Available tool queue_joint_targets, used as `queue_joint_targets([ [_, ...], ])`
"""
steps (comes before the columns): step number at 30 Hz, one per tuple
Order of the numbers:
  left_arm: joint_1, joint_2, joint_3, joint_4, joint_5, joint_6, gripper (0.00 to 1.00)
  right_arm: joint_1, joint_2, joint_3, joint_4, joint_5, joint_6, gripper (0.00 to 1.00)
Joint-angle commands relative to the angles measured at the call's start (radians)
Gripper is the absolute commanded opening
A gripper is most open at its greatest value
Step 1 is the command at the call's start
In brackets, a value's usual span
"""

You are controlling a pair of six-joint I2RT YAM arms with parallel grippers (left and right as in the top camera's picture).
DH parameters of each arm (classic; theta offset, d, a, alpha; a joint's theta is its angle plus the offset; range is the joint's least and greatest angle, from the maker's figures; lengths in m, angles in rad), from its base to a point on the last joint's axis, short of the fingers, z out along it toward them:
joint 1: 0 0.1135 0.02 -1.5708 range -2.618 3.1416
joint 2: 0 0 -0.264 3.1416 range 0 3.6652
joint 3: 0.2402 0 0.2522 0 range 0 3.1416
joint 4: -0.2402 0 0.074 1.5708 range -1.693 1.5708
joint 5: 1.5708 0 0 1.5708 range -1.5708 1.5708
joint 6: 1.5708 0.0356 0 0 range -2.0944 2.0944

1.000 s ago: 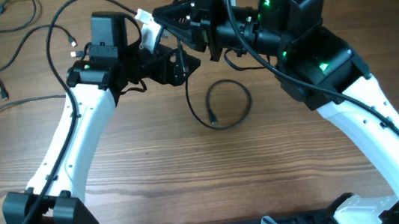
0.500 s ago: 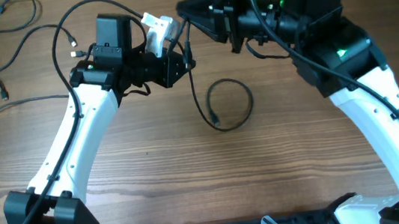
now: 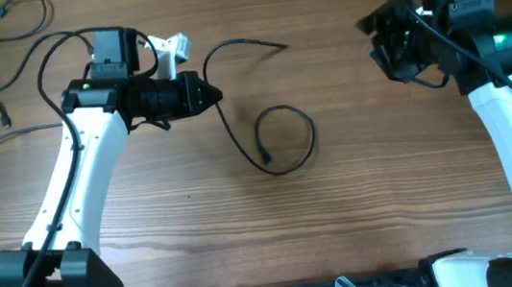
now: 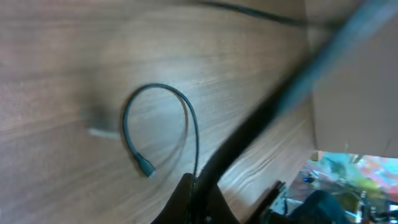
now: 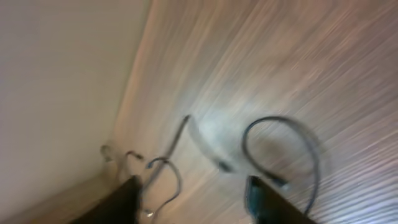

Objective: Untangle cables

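Cables (image 3: 314,135) on wooden table (image 3: 371,217)

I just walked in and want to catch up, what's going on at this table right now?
Two robot arms are working at untangling thin black cables on a wooden table. The left gripper is shut on one cable, which curls into a loop on the wood near the middle. The right gripper is open and holds nothing, off to the right. More loose cables lie at the far left corner, away from both grippers.
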Motion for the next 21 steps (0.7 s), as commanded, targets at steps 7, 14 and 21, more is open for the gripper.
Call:
queue_joint_targets([
  [7, 0.077, -0.142, 0.027, -0.016, 0.172, -0.476, 0.04, 0.0, -0.002, -0.024, -0.092, 0.093, -0.215, 0.86],
  [14, 0.259, -0.337, 0.09, 0.032, 0.231, -0.836, 0.04, 0.0, 0.01, -0.04, -0.11, 0.094, -0.253, 0.87],
  [21, 0.525, -0.49, 0.089, 0.089, 0.23, -1.092, 0.04, 0.0, 0.01, -0.041, -0.133, 0.094, -0.253, 0.87],
])
